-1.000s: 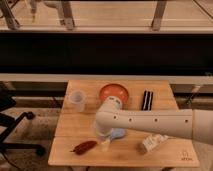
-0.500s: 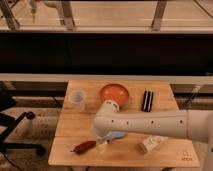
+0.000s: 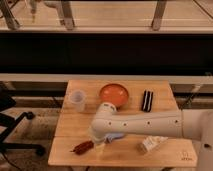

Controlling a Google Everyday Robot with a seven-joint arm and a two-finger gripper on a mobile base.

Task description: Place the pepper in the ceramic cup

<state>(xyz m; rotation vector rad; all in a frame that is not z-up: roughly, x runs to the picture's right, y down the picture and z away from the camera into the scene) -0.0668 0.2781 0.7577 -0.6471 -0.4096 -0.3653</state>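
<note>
Gripper (image 3: 99, 145) a touch lower than before, right beside the pepper (image 3: 82, 147); grip state unclear.

I see my gripper (image 3: 99, 144) at the table's (image 3: 70, 131) front, just right of the pepper (image 3: 82, 147); the ceramic cup (image 3: 76, 99) stands behind at left, bowl (image 3: 114, 94) to its right, bottle (image 3: 152, 143) front right

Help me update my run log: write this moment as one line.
gripper: low beside pepper, table near edge | pepper: on table, not in ceramic cup | ceramic cup: upright, far corner
</note>
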